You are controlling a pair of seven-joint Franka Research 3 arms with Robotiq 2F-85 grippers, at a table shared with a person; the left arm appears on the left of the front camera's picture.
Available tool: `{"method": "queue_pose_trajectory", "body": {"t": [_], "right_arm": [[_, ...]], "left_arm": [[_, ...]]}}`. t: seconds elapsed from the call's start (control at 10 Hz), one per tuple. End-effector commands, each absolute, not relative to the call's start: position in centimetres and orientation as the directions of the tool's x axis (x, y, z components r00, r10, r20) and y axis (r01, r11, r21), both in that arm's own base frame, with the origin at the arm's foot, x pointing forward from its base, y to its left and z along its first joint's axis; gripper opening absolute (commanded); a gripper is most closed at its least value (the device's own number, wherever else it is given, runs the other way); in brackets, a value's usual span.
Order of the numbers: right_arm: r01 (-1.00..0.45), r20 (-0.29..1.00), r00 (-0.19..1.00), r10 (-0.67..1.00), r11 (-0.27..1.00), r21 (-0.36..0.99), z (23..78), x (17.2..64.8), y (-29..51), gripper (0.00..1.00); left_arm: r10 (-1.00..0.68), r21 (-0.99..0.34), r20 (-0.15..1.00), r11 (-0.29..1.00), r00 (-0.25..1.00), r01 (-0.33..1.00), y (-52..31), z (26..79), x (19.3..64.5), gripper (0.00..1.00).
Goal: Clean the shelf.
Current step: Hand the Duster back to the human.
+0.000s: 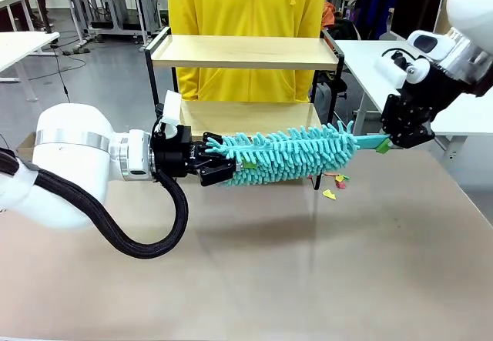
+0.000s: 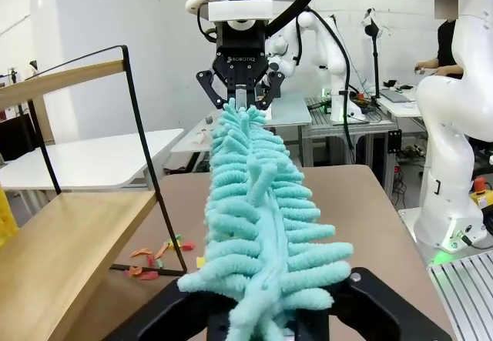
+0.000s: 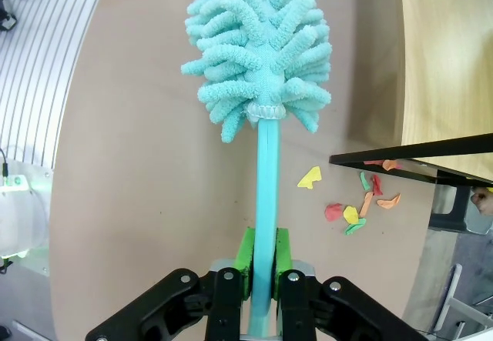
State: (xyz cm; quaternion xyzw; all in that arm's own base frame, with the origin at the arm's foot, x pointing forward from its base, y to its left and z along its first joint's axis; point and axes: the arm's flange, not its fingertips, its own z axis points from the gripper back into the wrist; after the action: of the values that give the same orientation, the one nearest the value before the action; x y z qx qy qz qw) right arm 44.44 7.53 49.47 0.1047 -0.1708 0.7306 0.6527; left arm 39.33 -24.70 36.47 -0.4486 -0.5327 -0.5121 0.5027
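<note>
A fluffy teal duster [image 1: 293,155] hangs level above the brown table, in front of the shelf [image 1: 246,51], a two-board wooden rack with a black frame. My left gripper [image 1: 219,162] is shut on the duster's fluffy tip, and the pile hides its fingertips in the left wrist view [image 2: 269,318]. My right gripper [image 1: 385,145] is shut on the teal handle [image 3: 266,225], green pads [image 3: 245,268] pressed to it. The left wrist view looks along the duster [image 2: 258,210] to the right gripper [image 2: 245,98]. The shelf boards [image 2: 62,256] look bare.
Small coloured paper scraps [image 1: 333,183] lie on the table by the shelf's right leg, also seen as scraps [image 3: 358,202] under the lower board [image 3: 447,56]. A person in a yellow top [image 1: 246,2] stands behind the shelf. White tables stand to both sides.
</note>
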Motion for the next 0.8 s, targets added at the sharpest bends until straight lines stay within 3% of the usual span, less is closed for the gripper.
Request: {"method": "queue_pose_trajectory", "body": {"t": [0.0, 0.2, 0.4, 0.5, 0.6, 0.7], "right_arm": [[-0.988, 0.392, -0.136, 0.91, -0.094, -0.124, 49.8, 44.4, 7.7, 0.13], [-0.988, 0.392, -0.136, 0.91, -0.094, -0.124, 49.8, 44.4, 7.7, 0.13], [-0.988, 0.392, -0.136, 0.91, -0.094, -0.124, 49.8, 44.4, 7.7, 0.13], [-0.99, 0.377, -0.126, 0.918, -0.093, -0.106, 49.4, 44.4, 7.6, 0.7], [-0.993, 0.42, -0.106, 0.901, -0.072, -0.098, 50.0, 44.0, 7.5, 0.71], [-0.996, 0.476, -0.079, 0.876, -0.051, -0.073, 51.3, 43.5, 7.1, 1.0]], "left_arm": [[-0.046, 0.139, 0.99, 0.066, -0.136, 0.988, -25.1, 36.4, 38.8, 0.0], [-0.049, 0.14, 0.989, 0.071, -0.137, 0.988, -25.0, 36.3, 38.7, 0.0], [-0.015, 0.055, 0.998, 0.065, -0.054, 0.996, -24.5, 36.2, 38.5, 0.04], [-0.044, 0.112, 0.993, 0.08, -0.108, 0.991, -24.6, 36.4, 39.4, 0.04], [-0.044, 0.112, 0.993, 0.08, -0.108, 0.991, -24.6, 36.4, 39.4, 0.04], [-0.044, 0.112, 0.993, 0.08, -0.108, 0.991, -24.6, 36.4, 39.4, 0.04]]}}
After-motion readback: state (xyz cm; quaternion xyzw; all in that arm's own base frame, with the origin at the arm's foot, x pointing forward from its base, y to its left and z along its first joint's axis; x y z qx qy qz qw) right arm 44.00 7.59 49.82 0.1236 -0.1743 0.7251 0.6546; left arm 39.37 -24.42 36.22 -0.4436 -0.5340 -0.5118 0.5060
